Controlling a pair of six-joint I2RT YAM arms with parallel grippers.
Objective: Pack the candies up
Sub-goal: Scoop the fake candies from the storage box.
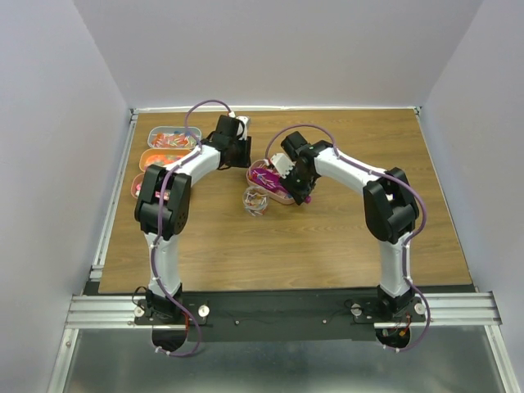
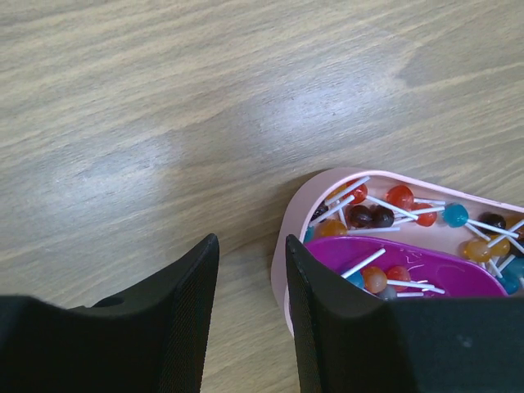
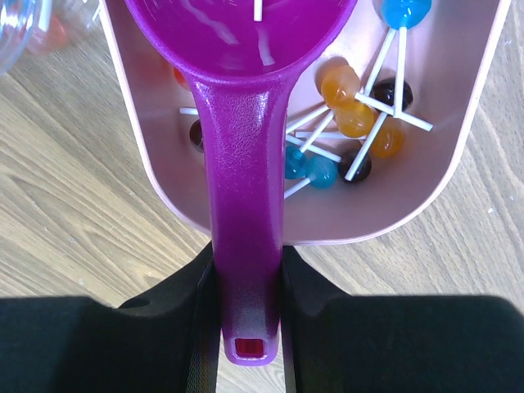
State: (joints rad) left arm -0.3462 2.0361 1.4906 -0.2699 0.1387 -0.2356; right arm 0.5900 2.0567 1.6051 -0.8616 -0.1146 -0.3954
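Observation:
The candies [image 3: 356, 119] are small coloured lollipops on white sticks, lying in a pink tray [image 3: 442, 164] at the table's middle. A magenta scoop [image 3: 246, 164] reaches into that tray, and my right gripper [image 3: 248, 262] is shut on its handle. In the left wrist view the scoop's bowl [image 2: 442, 266] holds a few candies [image 2: 375, 280], with more of them [image 2: 401, 196] loose in the tray [image 2: 282, 254]. My left gripper [image 2: 251, 241] stands open just left of the tray's rim, only bare wood between its fingers. From above, the left gripper [image 1: 237, 155] and right gripper [image 1: 301, 188] flank the scoop [image 1: 270, 178].
A small clear container [image 1: 255, 201] sits just in front of the pink tray and shows at the corner of the right wrist view [image 3: 16, 20]. Three trays of orange and red sweets [image 1: 168, 139] line the table's left edge, partly behind the left arm.

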